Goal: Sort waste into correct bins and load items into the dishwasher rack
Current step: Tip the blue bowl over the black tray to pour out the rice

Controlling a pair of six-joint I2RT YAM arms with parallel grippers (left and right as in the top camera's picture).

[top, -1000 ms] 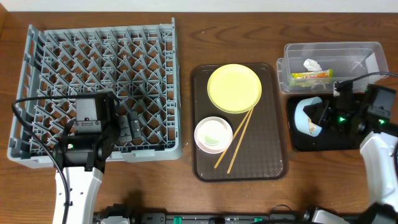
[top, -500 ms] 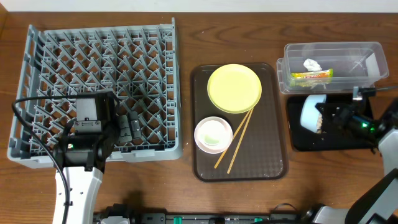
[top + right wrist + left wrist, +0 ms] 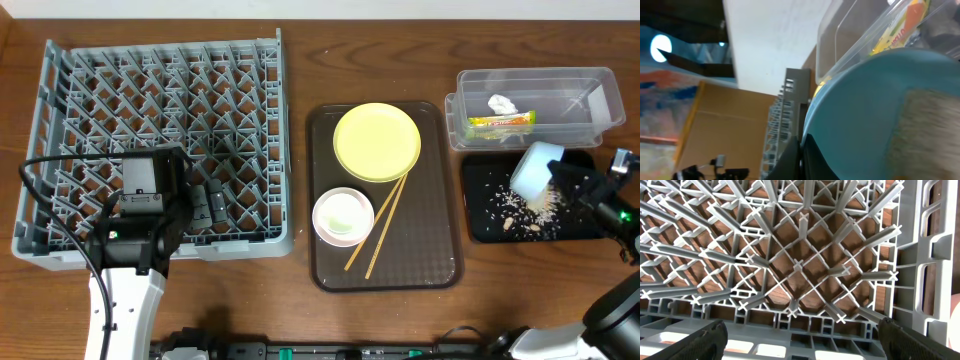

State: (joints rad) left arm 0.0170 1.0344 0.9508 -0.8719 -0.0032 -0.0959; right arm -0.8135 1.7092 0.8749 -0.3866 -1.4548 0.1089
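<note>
My right gripper (image 3: 563,182) is shut on the rim of the light blue bowl (image 3: 533,169) and holds it tipped on its side over the black tray (image 3: 480,228). White rice crumbs (image 3: 520,205) lie scattered on that tray. In the right wrist view the fingers (image 3: 805,156) pinch the bowl's edge (image 3: 865,110). The clear tub (image 3: 585,85) holds the tissue (image 3: 501,104) and the wrapper (image 3: 502,122). The yellow plate (image 3: 377,141), pinkish-white bowl (image 3: 343,216) and chopsticks (image 3: 385,222) lie on the brown tray (image 3: 440,255). My left gripper (image 3: 205,205) is open over the grey rack (image 3: 160,80), near its front wall (image 3: 805,330).
The rack fills the left of the table and the brown serving tray stands in the middle. The tub and black tray sit one behind the other at the right edge. Bare wood lies along the front edge.
The right gripper turned the blue bowl further over and moved right. Rice crumbs that were not on the black tray now lie on it. The left arm has not moved.
</note>
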